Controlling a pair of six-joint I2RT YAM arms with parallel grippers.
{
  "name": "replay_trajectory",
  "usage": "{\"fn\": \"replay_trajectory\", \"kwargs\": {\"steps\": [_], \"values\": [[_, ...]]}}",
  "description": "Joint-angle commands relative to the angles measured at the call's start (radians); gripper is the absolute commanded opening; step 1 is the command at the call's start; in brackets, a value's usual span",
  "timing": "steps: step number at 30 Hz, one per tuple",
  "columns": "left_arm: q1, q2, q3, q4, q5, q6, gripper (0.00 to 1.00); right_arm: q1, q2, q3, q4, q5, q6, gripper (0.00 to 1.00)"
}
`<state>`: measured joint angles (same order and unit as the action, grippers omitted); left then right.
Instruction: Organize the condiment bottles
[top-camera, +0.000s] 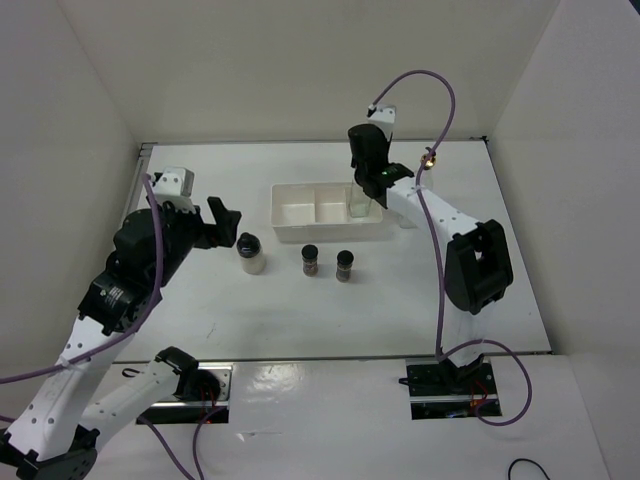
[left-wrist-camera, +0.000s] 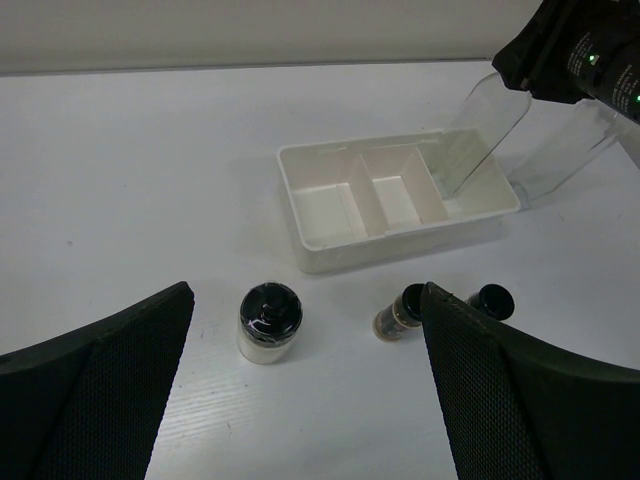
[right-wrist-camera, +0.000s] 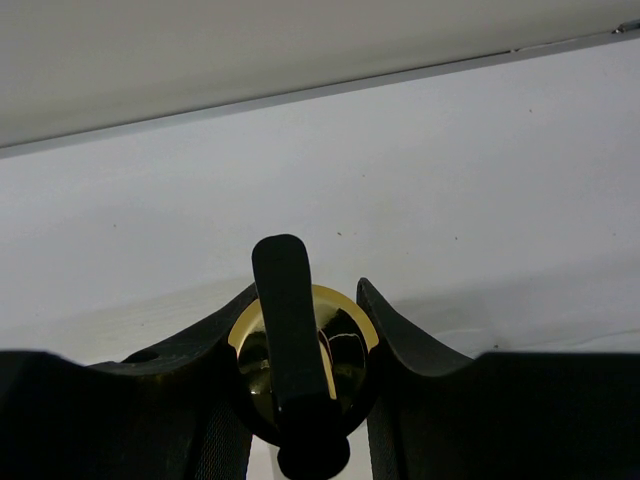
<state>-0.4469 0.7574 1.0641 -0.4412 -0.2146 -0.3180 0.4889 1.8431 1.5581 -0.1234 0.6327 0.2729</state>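
My right gripper (top-camera: 368, 165) is shut on the gold spout (right-wrist-camera: 341, 306) of a tall clear glass bottle (top-camera: 362, 203), which stands in the right compartment of the white tray (top-camera: 295, 212). The second tall glass bottle (left-wrist-camera: 565, 150) stands just right of the tray, partly behind the right arm. The squat whitish jar (top-camera: 251, 253) and two small dark jars (top-camera: 310, 261) (top-camera: 345, 265) stand in front of the tray. My left gripper (top-camera: 226, 221) is open and empty, above and left of the whitish jar (left-wrist-camera: 269, 322).
The tray's left and middle compartments (left-wrist-camera: 395, 200) hold nothing. White walls enclose the table on the left, back and right. A purple cable loops above the right arm (top-camera: 475, 265).
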Motion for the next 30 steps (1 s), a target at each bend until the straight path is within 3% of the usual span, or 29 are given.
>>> {"fn": "replay_trajectory", "kwargs": {"steps": [1, 4, 6, 15, 24, 30], "values": [[-0.003, -0.020, -0.006, 0.041, -0.009, 0.003, 1.00, 0.019, -0.022, -0.004, 0.116, 0.048, 0.040, 0.31], [-0.003, -0.030, -0.006, 0.041, -0.009, 0.003, 1.00, 0.019, -0.031, -0.013, 0.116, 0.048, 0.040, 0.43], [-0.003, -0.039, -0.006, 0.041, -0.009, 0.003, 1.00, 0.028, -0.031, -0.013, 0.107, 0.048, 0.040, 0.58], [-0.003, -0.058, -0.006, 0.032, -0.009, -0.006, 1.00, 0.028, -0.050, -0.023, 0.076, 0.058, 0.040, 0.73], [-0.003, -0.085, 0.004, 0.022, 0.009, -0.027, 1.00, 0.028, -0.120, -0.003, -0.011, 0.078, 0.031, 0.99], [-0.003, -0.107, 0.004, 0.022, 0.029, -0.047, 1.00, 0.059, -0.214, 0.033, -0.123, 0.050, 0.051, 0.99]]}}
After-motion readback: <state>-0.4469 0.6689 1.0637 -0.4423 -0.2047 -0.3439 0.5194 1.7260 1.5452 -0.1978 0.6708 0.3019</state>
